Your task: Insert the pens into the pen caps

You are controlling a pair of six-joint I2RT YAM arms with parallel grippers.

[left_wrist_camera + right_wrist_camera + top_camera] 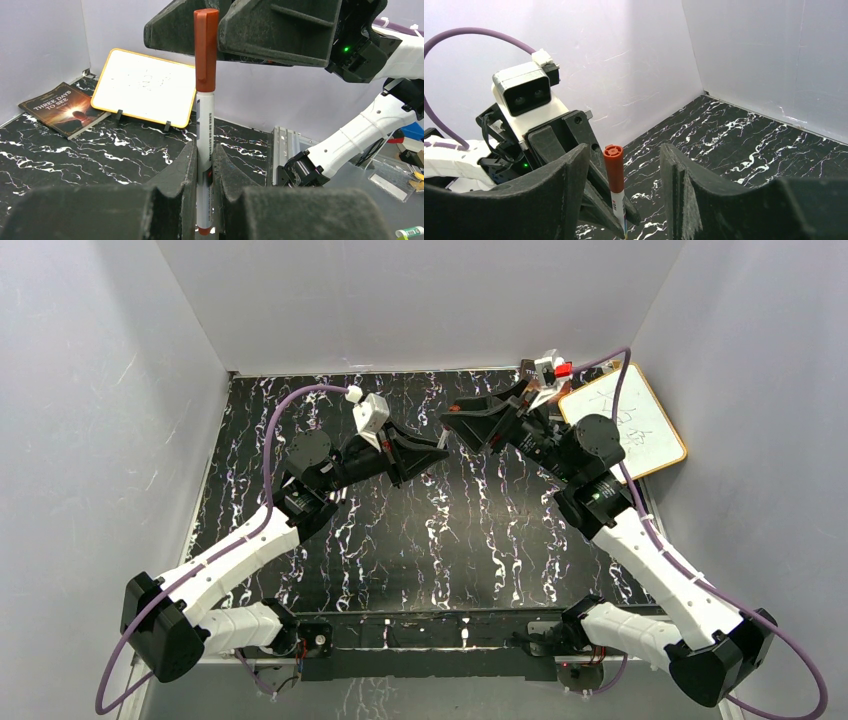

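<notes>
The left hand (pixel 204 165) was clamped on one pen (pixel 205 120). Its two dark fingers (pixel 182 170) pressed the white barrel from both sides, low on its length. The pen stood upright in the grip. One reddish-brown pen cap (pixel 206 45) sat over its upper end, with the clip pointing down along the barrel. A small reddish end showed below the fingers, at the bottom edge of the left wrist view. The print on the barrel was too small to read.

The right hand (pixel 625 160) was around the cap with its two fingers apart. In the right wrist view there was a gap on each side of the cap, and neither finger touched it. In the left wrist view the same fingers stood close to the cap, partly behind it, and contact could not be judged there.

I counted only one pen and one cap. In the top view both were small but visible, the white barrel between the two hands and the cap at the right hand's fingers.

Farther out, on the black marbled bench (pixel 75 155), one whiteboard (pixel 145 87) with an orange frame leaned near the wall, and one book (pixel 62 107) lay flat just beside it. The scribbles on the board were faint. Some small objects beyond the bench edge on the right were cut off and unclear.
</notes>
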